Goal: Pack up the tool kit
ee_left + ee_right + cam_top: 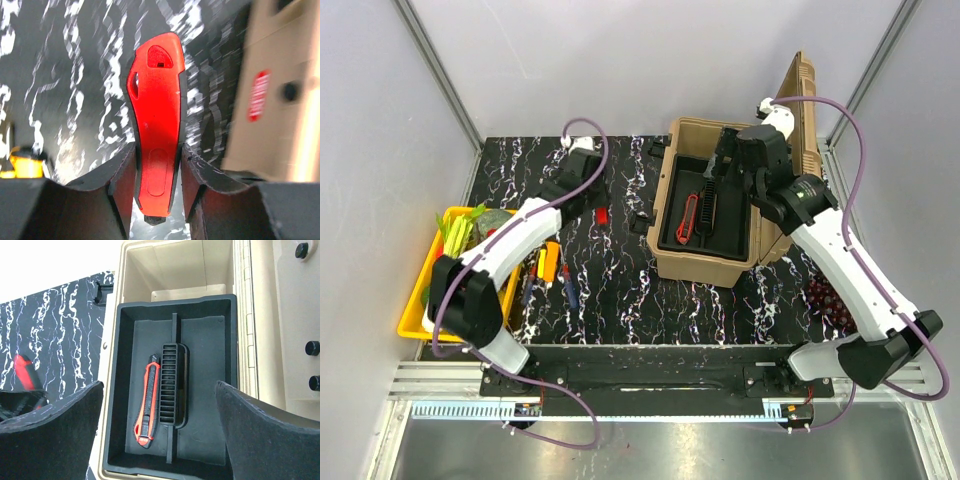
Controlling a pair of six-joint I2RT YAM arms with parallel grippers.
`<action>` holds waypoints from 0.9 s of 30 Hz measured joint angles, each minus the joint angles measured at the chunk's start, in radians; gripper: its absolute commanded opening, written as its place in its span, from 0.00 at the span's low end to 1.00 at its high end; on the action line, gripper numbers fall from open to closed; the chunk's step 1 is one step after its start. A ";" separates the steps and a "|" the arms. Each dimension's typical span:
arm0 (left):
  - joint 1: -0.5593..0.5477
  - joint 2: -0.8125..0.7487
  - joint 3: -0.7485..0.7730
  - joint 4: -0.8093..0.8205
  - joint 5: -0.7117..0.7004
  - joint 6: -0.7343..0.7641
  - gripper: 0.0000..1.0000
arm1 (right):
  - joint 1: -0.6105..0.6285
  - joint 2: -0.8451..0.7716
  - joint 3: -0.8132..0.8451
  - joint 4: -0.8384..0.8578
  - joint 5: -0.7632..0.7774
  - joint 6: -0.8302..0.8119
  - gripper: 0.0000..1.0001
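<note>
The tan toolbox (pixel 700 265) stands open at centre right, its lid (pixel 805 110) raised on the right side. Its black inner tray (pixel 732 228) holds a red-and-black utility knife (pixel 691 220), lying beside the tray's ribbed handle (pixel 170 385). My right gripper (pixel 720 175) hovers open over the tray (pixel 200 440), the knife (pixel 149 400) below it, its jaws (pixel 159 385) empty. Left of the box, my left gripper (pixel 600 205) is shut on a red-handled tool (pixel 603 215). In the left wrist view that tool (pixel 157 115) sticks out past the fingers (pixel 120 175), with the tan box wall (pixel 280 100) at right.
A yellow tray (pixel 420 300) of vegetables sits at the left table edge. Orange-handled (pixel 550 260) and blue-handled tools (pixel 570 290) lie next to it on the black marbled mat. Dark grapes (pixel 825 295) lie right of the toolbox, near the right arm.
</note>
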 measured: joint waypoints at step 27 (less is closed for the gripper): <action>-0.260 0.280 0.592 -0.039 0.210 0.054 0.27 | 0.000 -0.118 -0.106 0.042 0.028 -0.004 0.96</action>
